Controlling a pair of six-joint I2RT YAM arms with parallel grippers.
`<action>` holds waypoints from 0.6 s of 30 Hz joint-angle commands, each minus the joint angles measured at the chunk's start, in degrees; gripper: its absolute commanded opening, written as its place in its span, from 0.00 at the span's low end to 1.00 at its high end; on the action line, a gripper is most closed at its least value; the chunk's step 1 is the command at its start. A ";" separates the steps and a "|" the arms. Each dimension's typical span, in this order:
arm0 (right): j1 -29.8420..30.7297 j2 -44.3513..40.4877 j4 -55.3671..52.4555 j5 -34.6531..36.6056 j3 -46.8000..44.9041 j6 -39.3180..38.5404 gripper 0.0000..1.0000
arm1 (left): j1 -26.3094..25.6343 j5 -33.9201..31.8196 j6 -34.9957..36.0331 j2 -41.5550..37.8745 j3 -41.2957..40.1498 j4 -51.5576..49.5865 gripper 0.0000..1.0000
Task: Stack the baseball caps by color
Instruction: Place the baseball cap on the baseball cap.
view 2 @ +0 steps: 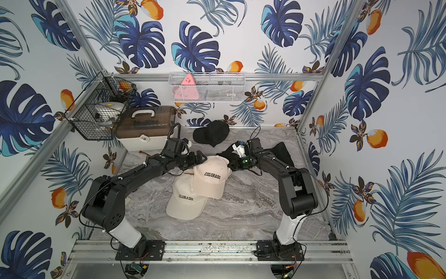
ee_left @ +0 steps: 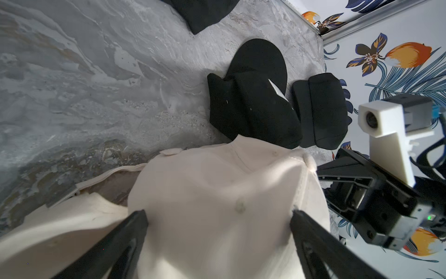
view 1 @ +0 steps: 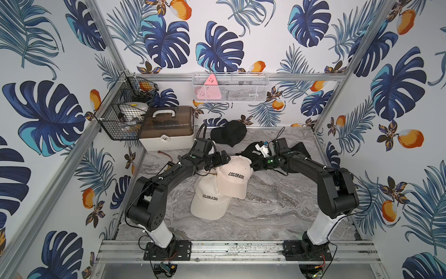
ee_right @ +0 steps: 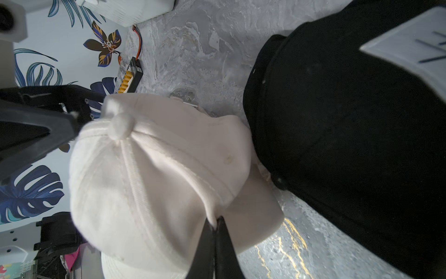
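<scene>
I am reaching both arms inward from the front rail, elbows raised high and forearms sloping down toward each other. I am holding my left gripper [ee_left: 218, 217] spread wide, its fingers [ee_left: 130, 232] standing well apart. I am pressing my right gripper [ee_right: 215, 223] fully together, its tips pinching the cream cap [ee_right: 156, 169] at its edge. The two grippers are facing each other, near together.

Black jointed left arm [view 1: 154, 190] and right arm [view 1: 335, 190]; white shells [view 1: 160, 232] above black bolted base plates [view 1: 183, 248]; green light [view 1: 270, 160] near right wrist; boxy white camera housing [ee_left: 386, 120].
</scene>
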 commanded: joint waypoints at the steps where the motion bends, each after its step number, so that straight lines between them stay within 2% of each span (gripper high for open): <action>1: 0.41 -0.41 1.32 -0.70 0.39 0.38 0.03 | -0.01 2.97 -9.52 0.58 -2.66 8.37 0.99; 4: 1.01 -0.48 -0.01 -0.29 1.06 -0.45 0.03 | 0.34 3.61 -16.04 0.23 -6.25 16.16 0.98; 5: 1.13 -0.53 -0.26 -0.13 1.12 -0.57 0.03 | 0.55 4.23 -17.68 0.40 -6.96 18.51 0.94; 7: 1.30 -0.70 -0.45 0.04 1.33 -0.57 0.04 | 0.69 6.09 -20.17 1.16 -7.64 22.32 0.80; 11: 1.26 -0.94 -0.28 0.35 1.49 0.19 0.04 | 0.90 9.49 -25.77 2.52 -8.69 30.16 0.32; 14: 1.27 -1.19 0.02 0.57 1.56 1.08 0.04 | 0.88 9.33 -26.22 1.55 -8.80 31.10 0.07; 15: 1.30 -1.20 0.05 0.69 1.60 1.46 0.04 | 0.89 9.06 -25.74 1.07 -8.58 30.54 0.00; 18: 1.30 -1.88 0.05 1.26 1.91 3.12 0.04 | 1.12 9.10 -24.52 -0.82 -7.56 27.88 0.00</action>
